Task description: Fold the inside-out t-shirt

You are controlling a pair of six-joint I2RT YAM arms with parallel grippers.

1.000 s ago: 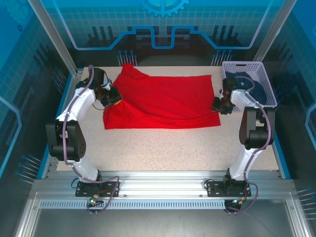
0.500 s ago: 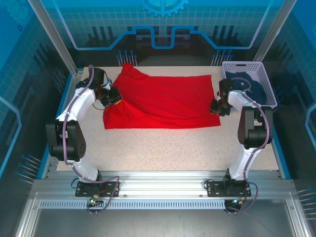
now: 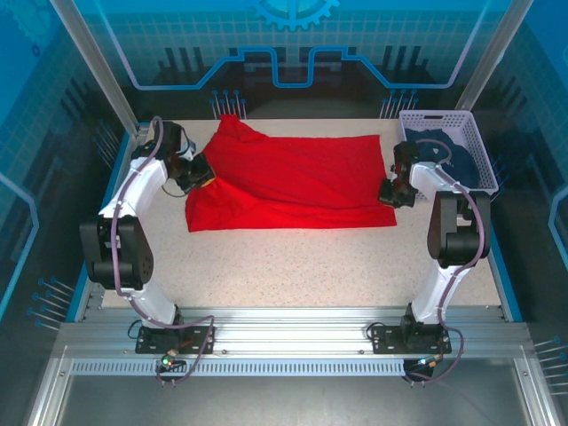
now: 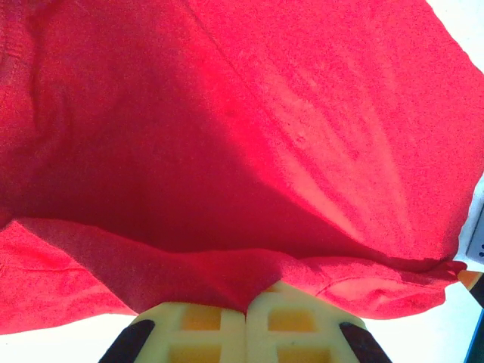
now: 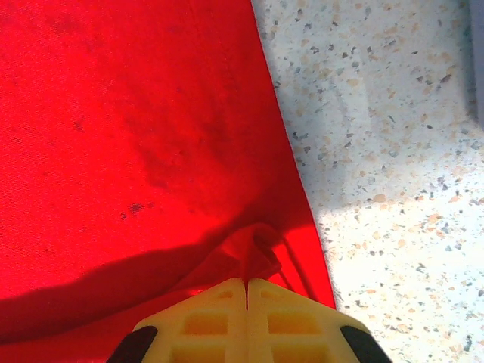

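The inside-out t-shirt [image 3: 297, 182] is plain bright red cloth, spread across the far half of the table, its left part lifted into a peak. My left gripper [image 3: 206, 174] is shut on the t-shirt's left edge; in the left wrist view the yellow fingers [image 4: 204, 321] meet with red cloth [image 4: 227, 151] pinched between them. My right gripper [image 3: 390, 193] is shut on the t-shirt's right edge; in the right wrist view a bunched fold of the shirt [image 5: 253, 253] is caught between the closed fingers [image 5: 287, 318].
A white basket [image 3: 469, 133] holding a dark navy garment [image 3: 461, 164] stands at the far right corner, just behind the right arm. Bare speckled tabletop [image 3: 302, 266] lies between the shirt and the arm bases. Blue enclosure walls surround the table.
The right gripper has closed on the shirt's right edge after shifting slightly left. The left arm has kept its end of the shirt raised.
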